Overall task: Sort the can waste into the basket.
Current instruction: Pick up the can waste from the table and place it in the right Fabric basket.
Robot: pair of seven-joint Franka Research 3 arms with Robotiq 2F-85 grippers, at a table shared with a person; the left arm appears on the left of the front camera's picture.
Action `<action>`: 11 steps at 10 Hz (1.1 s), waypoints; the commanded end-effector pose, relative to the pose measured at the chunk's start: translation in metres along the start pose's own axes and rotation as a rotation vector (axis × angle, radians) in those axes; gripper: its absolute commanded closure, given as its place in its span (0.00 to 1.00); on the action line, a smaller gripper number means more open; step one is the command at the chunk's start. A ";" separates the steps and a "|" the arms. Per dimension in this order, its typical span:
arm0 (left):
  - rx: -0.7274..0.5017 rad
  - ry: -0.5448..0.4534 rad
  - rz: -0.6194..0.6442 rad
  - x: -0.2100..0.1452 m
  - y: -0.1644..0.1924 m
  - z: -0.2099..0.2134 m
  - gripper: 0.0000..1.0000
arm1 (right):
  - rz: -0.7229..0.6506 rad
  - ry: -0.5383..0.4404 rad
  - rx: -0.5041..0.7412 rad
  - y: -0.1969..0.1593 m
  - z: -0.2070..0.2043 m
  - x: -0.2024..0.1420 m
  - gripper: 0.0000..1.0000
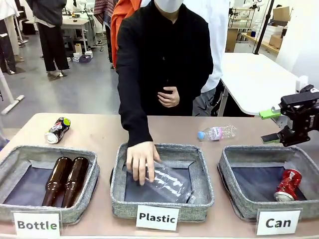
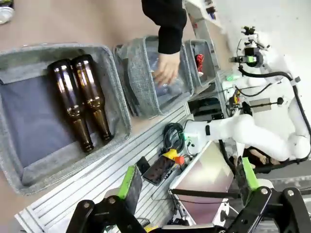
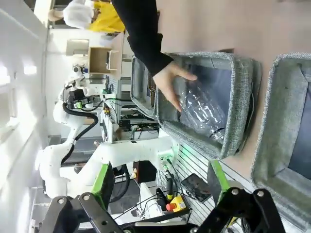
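The red can lies in the right corner of the grey basket behind the "Can" card. A black printed can rests on the table at the far left, behind the "Bottle" bin. My right gripper hovers open above the far edge of the Can basket, nothing between its green pads. In the right wrist view that gripper stands open, with the Can basket's rim at the right. My left gripper is open and empty, well back from the table; the red can shows far off.
A person's hand presses a clear crushed bottle into the middle "Plastic" bin. Two brown glass bottles lie in the "Bottle" bin. Another clear plastic bottle lies on the table behind the bins.
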State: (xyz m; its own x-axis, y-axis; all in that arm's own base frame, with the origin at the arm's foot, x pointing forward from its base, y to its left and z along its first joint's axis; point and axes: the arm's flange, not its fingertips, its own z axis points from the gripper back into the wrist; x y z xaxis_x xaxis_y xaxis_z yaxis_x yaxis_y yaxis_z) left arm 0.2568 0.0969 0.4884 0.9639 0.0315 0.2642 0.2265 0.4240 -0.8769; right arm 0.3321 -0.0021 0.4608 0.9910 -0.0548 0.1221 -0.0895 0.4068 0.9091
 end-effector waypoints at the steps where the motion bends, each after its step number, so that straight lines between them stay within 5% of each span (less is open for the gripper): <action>1: -0.018 -0.014 -0.011 -0.003 0.001 0.008 0.00 | 0.016 -0.023 -0.008 0.000 0.001 -0.002 0.00; 7: -0.003 -0.015 0.004 -0.002 0.002 0.004 0.00 | 0.016 -0.023 -0.008 0.000 0.001 -0.002 0.00; 9: 0.237 -0.134 -0.107 0.056 -0.011 -0.014 0.00 | 0.016 -0.023 -0.008 0.000 0.001 -0.002 0.00; 11: 0.469 0.008 -0.275 0.124 -0.006 -0.035 0.00 | 0.016 -0.023 -0.008 0.000 0.001 -0.002 0.00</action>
State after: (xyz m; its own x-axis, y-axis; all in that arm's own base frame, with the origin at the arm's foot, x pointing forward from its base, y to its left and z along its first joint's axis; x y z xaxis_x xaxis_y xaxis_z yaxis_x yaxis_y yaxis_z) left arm 0.3381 0.0623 0.5208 0.8894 -0.0555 0.4538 0.3599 0.6972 -0.6201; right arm 0.3317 -0.0045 0.4617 0.9902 -0.0628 0.1250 -0.0887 0.4098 0.9079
